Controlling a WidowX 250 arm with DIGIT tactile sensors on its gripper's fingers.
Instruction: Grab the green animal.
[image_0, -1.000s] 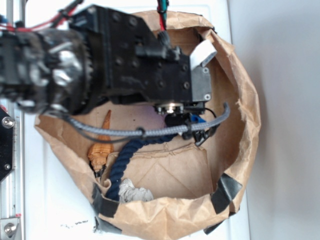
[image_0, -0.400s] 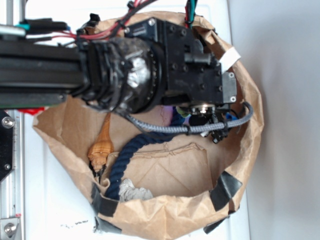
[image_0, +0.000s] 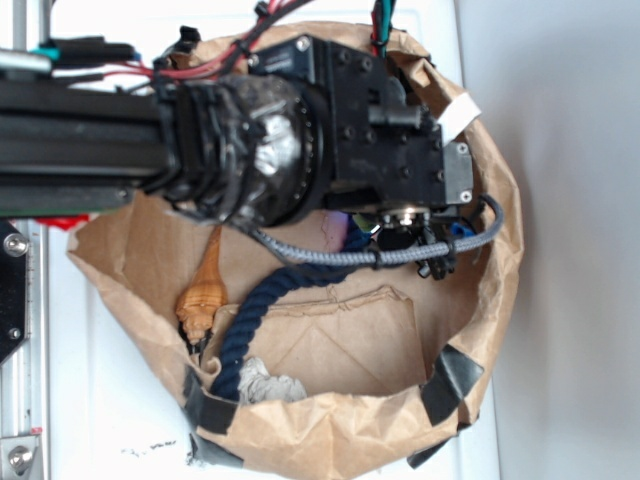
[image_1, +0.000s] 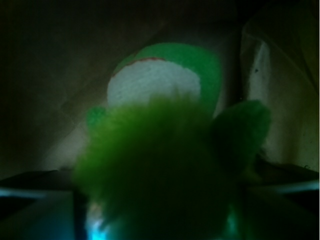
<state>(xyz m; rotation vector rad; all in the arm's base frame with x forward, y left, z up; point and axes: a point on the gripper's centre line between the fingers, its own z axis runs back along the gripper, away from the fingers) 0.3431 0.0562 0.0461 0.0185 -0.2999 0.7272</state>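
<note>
The green animal (image_1: 165, 145) fills the wrist view: fuzzy lime-green plush with a white patch and stubby limbs, dim and blurred up close. It sits between my gripper's (image_1: 165, 222) two fingers, which press against its sides at the bottom of the frame. In the exterior view my gripper (image_0: 440, 245) is down inside the brown paper bag (image_0: 330, 435) at its right side. The arm hides the animal there.
A navy blue rope (image_0: 250, 315) and an orange-brown seashell (image_0: 203, 295) lie in the bag to the left of the gripper. A white rag (image_0: 265, 385) lies by the rope's end. The bag wall stands close on the gripper's right. Black tape patches (image_0: 450, 385) mark the rim.
The arm swung right and lowered into the bag's right side over the last second. Since 0.4 s ago it has barely shifted.
</note>
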